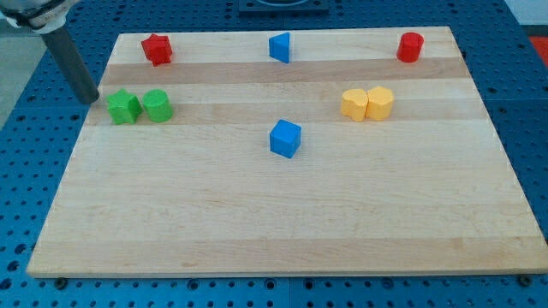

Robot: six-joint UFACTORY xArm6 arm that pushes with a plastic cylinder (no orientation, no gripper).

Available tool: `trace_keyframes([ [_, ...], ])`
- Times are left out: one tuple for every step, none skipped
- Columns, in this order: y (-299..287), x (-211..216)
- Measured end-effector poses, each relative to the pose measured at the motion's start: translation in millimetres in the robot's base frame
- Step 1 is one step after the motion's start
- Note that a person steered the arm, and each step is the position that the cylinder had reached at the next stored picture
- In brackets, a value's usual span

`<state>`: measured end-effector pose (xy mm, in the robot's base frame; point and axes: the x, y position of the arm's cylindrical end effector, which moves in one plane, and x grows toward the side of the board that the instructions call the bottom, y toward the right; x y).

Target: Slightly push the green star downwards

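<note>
The green star lies near the left edge of the wooden board, touching a green cylinder on its right. My rod comes down from the view's top left, and my tip rests at the board's left edge, just left of and slightly above the green star, with a small gap between them.
A red star sits at the top left, a blue triangular block at top centre, a red cylinder at top right. Two yellow blocks touch at the right. A blue cube lies mid-board.
</note>
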<state>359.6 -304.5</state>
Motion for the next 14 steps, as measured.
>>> trace_keyframes([
  [0.0,12.4],
  [0.0,12.9],
  [3.7,12.9],
  [12.9,12.9],
  [18.2,14.0],
  [20.7,16.9],
  [21.4,18.6],
  [26.0,19.0],
  [12.7,17.7],
  [0.1,4.5],
  [5.4,-15.1],
  [26.5,-24.4],
  [43.7,-20.6],
  [47.4,-14.7],
])
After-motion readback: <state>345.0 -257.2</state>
